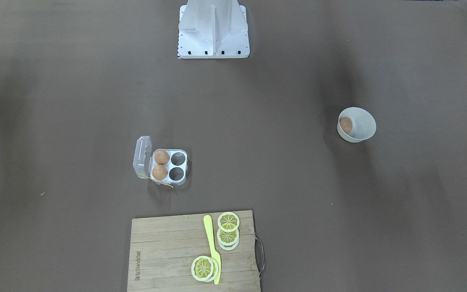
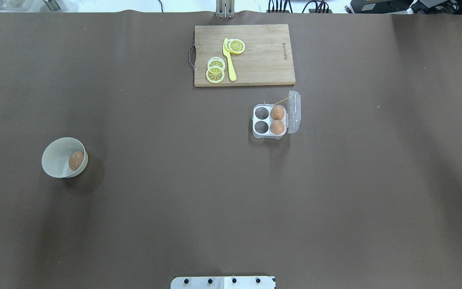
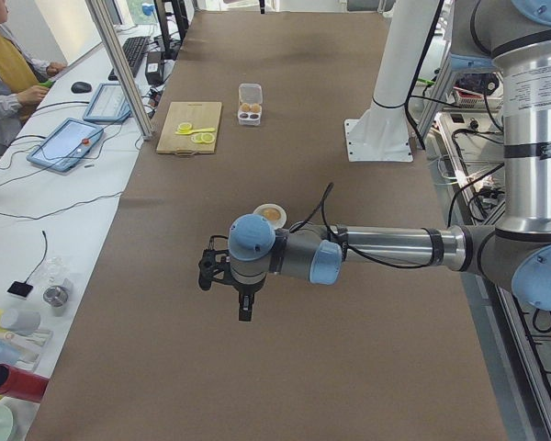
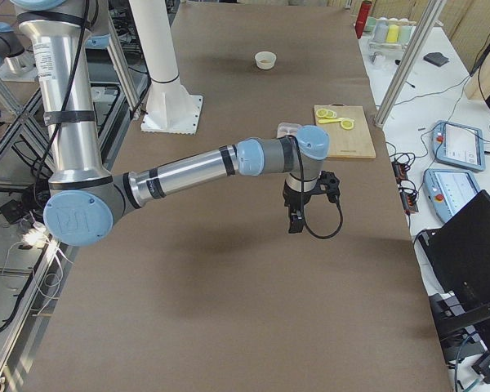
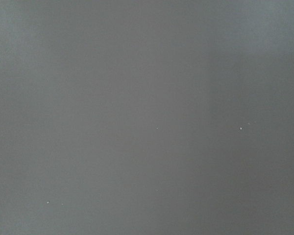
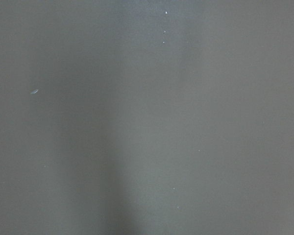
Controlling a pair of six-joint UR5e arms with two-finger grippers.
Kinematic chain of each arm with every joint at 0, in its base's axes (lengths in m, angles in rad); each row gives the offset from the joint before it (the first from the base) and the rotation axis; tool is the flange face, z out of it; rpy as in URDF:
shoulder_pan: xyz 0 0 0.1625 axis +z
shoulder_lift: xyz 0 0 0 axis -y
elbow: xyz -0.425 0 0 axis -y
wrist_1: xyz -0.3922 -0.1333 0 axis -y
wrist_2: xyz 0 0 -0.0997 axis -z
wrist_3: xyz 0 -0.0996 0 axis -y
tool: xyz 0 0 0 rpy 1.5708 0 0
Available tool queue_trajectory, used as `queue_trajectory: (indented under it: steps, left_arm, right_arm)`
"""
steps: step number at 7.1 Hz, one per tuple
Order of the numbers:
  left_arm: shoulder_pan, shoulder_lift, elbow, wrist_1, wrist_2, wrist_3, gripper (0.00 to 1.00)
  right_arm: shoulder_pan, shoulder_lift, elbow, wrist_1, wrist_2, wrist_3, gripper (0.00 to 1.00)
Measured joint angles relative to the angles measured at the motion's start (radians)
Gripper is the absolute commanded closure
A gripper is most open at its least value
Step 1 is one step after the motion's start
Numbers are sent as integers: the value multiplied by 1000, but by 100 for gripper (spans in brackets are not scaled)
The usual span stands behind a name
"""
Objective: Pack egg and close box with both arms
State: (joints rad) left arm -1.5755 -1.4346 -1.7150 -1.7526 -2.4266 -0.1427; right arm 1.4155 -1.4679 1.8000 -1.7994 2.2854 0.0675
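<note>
One light-brown egg (image 1: 345, 125) lies in a round white bowl (image 1: 364, 121), which the overhead view shows at the left (image 2: 56, 158). The clear box (image 1: 168, 166) stands open with its lid (image 1: 142, 153) tipped up. Two eggs fill the cells next to the lid, and the other two cells are empty (image 2: 261, 120). My left gripper (image 3: 243, 308) hangs above the table short of the bowl. My right gripper (image 4: 293, 222) hangs over bare table short of the box (image 4: 288, 129). Both show only in the side views, so I cannot tell whether they are open or shut.
A wooden cutting board (image 1: 164, 251) with lemon slices (image 1: 228, 222) and a yellow knife (image 1: 211, 247) lies beyond the box. The white fixed base (image 1: 213, 44) stands at the robot's edge. Both wrist views show only the brown table cover. An operator (image 3: 5, 73) sits at a side desk.
</note>
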Motion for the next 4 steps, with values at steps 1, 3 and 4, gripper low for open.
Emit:
queue_trajectory:
  steps: [1,3,4]
  left_arm:
    - [0,3,-3,0,0,0,2]
    - [0,30,-17,-9,-1,5,2]
    - [0,54,-27,-22,-3,8,2]
  right_arm:
    - [0,0,0,0,0,0,0]
    - [-1,-1,-1,0,2,-1,0]
    - [-1,-1,-1,0,4,-2,0]
